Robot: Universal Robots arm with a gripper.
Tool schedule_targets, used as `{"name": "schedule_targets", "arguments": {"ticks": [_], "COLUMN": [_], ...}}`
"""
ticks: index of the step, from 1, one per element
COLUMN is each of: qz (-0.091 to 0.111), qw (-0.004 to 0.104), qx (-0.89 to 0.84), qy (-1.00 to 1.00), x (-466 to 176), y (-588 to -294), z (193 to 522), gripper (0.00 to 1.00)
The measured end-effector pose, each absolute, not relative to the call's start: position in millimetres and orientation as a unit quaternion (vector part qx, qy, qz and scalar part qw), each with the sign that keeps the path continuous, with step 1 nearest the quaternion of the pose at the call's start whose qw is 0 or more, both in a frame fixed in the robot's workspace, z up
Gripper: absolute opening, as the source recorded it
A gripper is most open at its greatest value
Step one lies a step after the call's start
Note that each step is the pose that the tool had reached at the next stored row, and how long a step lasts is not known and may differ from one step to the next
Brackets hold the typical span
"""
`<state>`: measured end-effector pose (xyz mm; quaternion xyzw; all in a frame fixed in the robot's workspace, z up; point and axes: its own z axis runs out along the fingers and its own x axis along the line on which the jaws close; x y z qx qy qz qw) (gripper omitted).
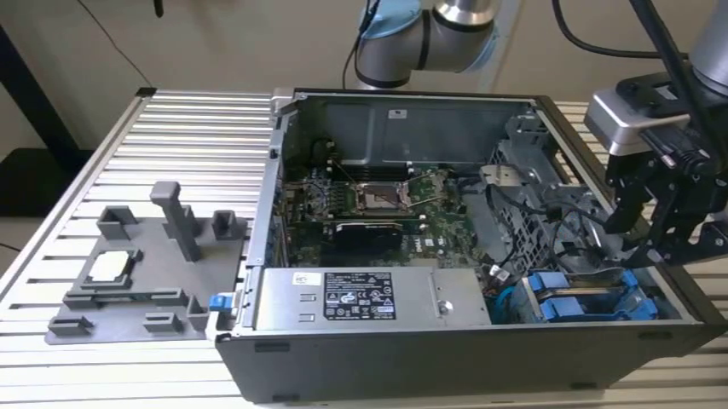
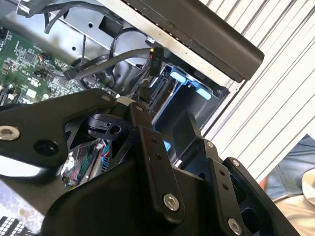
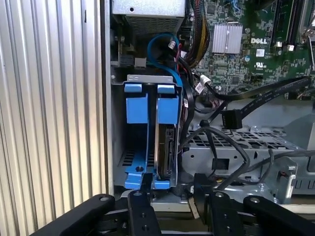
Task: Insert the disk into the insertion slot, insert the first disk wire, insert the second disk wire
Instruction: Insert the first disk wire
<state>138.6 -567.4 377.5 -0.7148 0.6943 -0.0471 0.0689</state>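
Left of the computer case [image 1: 455, 366] lies a grey tray [image 1: 125, 290]. At the case's near right the disk [image 3: 165, 147] sits in the slot [image 3: 142, 78] (blue carrier and all). My gripper [image 3: 172, 187] hovers close over it, fingers [image 3: 143, 191] spread, holding nothing.

My arm [image 1: 424, 38] rises at far side. Gripper [image 1: 657, 245] hangs at exterior view's right, pointing down, fingers [image 3: 143, 196] spread apart, gripping nothing.

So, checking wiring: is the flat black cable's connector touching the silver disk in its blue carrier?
Apart. The first wrist view shows the black connector over the grey metal cage, clear of the blue-framed disk.
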Motion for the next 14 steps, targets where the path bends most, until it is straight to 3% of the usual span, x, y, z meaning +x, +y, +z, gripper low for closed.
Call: {"name": "schedule_targets", "arguments": {"ticks": [14], "qz": [-0.046], "qw": [0.070], "qx": [-0.728], "qy": [0.681], "x": [151], "y": [-559], "z": [371], "gripper": [0.47]}}
